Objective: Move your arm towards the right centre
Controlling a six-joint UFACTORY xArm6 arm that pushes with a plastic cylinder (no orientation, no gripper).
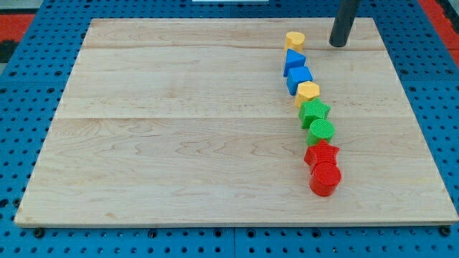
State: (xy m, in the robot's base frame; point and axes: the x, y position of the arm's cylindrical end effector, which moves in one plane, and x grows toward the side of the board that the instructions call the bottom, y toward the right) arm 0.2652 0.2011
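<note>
Nearest the camera sat the red cylinder [325, 178], far below my tip [337, 44] and slightly to its left in the view; touching it from above lay the red star [321, 153]; then the green cylinder [321, 130], green star [314, 111], a yellow block [308, 91], a blue cube [299, 77], a blue triangular block [293, 61] and, just left of my tip, a yellow heart [294, 39]. They formed one close chain, seemingly lined up on purpose, so the wooden board [165, 129] to my tip's right stayed free for travel. My tip, a plain dark rod, had no jaws and held nothing; it rested near the view's top right, apart from every block. Right centre, my goal, lay below and somewhat right of it.
</note>
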